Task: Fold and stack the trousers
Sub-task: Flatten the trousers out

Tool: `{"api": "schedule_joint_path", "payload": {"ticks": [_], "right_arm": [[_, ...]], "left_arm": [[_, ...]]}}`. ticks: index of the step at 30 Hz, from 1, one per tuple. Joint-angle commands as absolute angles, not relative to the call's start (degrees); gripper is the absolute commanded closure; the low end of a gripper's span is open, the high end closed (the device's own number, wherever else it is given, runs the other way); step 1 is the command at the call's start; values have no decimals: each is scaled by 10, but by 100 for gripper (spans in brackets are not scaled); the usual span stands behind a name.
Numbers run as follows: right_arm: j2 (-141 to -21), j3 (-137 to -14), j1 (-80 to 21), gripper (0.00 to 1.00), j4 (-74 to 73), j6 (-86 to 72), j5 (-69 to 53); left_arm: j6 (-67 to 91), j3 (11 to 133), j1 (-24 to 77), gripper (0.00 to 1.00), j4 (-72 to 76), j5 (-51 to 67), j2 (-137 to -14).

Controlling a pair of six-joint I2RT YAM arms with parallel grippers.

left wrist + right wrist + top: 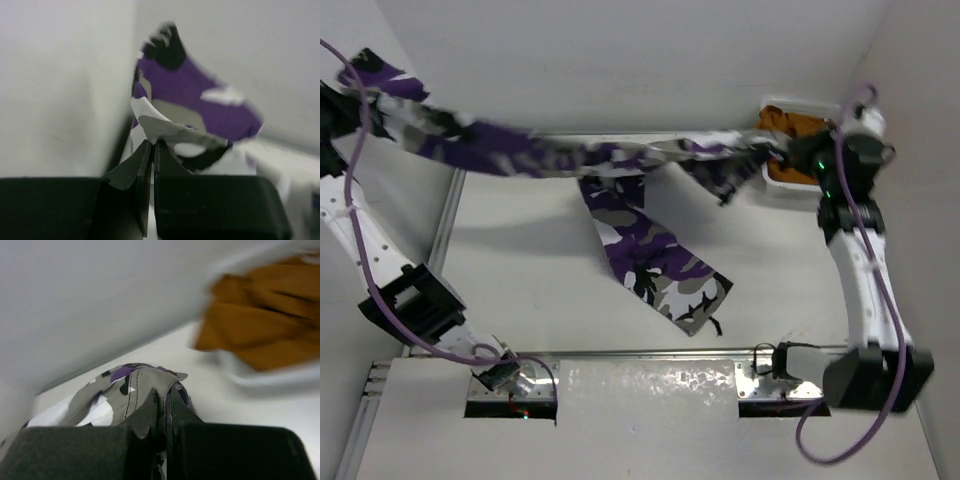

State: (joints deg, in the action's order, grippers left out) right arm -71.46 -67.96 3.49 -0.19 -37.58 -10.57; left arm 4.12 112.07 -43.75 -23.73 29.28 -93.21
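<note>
Purple trousers [650,255] strung between left jaws, right jaws; ends pinched.

trousers [620,170] | purple-white-grey-black camouflage | stretched aloft left to right | one leg hanging

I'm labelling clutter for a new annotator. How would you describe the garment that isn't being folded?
Go to the far right corner of the white table, where a white tray sits. The crumpled cloth in it is plain orange-brown, unlike the purple camouflage trousers stretched out beside it.
</note>
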Motion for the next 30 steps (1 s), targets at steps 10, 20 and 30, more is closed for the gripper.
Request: {"api": "schedule_joint_path", "payload": {"ticks": [10, 20, 30], "right_arm": [[-290, -322, 66, 100, -323, -374, 358], [-226, -286, 66, 38, -385, -336, 480], [-242, -377, 66, 29, -211, -147, 318]], "left_arm": [[-447, 915, -432, 100, -659, 406, -795], [-650, 705, -432, 94, -756, 216, -760], [-714, 680, -447, 67, -757, 59, -747]]}}
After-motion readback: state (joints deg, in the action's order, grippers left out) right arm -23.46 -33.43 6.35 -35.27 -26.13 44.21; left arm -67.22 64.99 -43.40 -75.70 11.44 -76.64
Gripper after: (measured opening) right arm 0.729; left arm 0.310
